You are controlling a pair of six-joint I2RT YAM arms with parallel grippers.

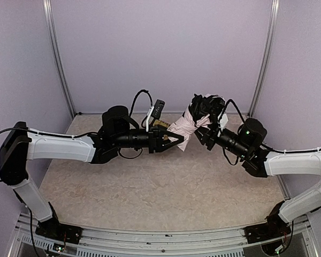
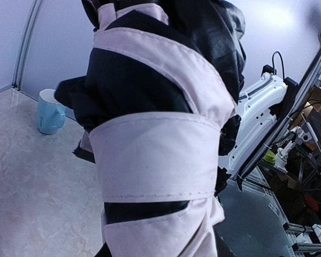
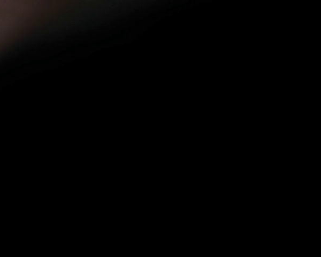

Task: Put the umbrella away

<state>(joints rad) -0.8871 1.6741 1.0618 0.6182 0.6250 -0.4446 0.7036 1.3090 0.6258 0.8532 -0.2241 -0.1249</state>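
The umbrella (image 1: 184, 127) is up in the air over the far middle of the table (image 1: 150, 187), bundled into a pink-and-black wad that leans up and to the right between the two arms. The left gripper (image 1: 174, 140) looks clamped on its lower, near end. From that wrist's view the bundle rises straight out of the bottom edge and fills the middle of the view.

The right gripper (image 1: 207, 134) is pushed into the right side of the bundle, just under the loose black fabric at the top. Whether its jaws are apart or pinching cloth, can't tell.

Best guess is the step is tidying the canopy so it stays rolled. To do that well, the left should hold its clamp steady and not twist. The right should gather the floppy black top in toward the shaft before anything gets wrapped around it, otherwise the folds will spring out.

Hard-to-see stuff: the right wrist view is basically all black, probably smothered by fabric. The handle, strap and shaft aren't visible anywhere. A blue mug (image 2: 49, 111) sits at the far left, and only the left wrist view shows it.
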